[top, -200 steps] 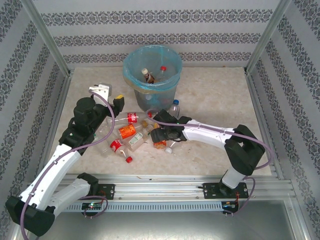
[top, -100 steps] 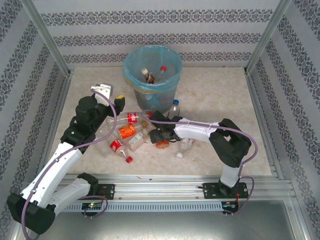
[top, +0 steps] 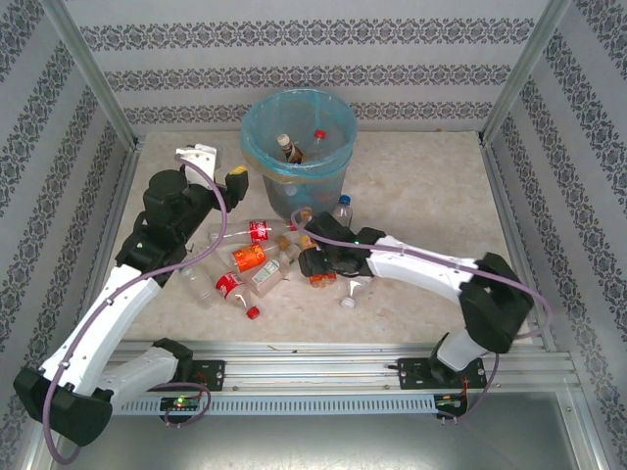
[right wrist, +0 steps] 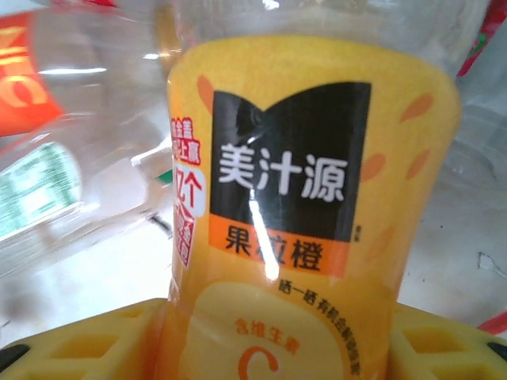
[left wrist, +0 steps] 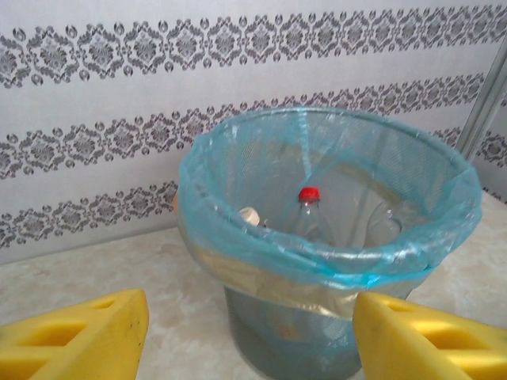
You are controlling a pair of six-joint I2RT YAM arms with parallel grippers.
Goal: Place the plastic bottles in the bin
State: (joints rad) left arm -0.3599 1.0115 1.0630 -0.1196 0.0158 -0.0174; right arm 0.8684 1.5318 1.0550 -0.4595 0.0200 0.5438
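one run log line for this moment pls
left hand: open, empty, facing bin | right hand: shut on orange-label bottle | other bottles: some on table, some in bin

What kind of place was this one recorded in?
Probably a lab robot cell, not a home: aluminium frame posts hold patterned wall panels around a marble-look table, and both arms are bolted to a metal rail at its near edge.
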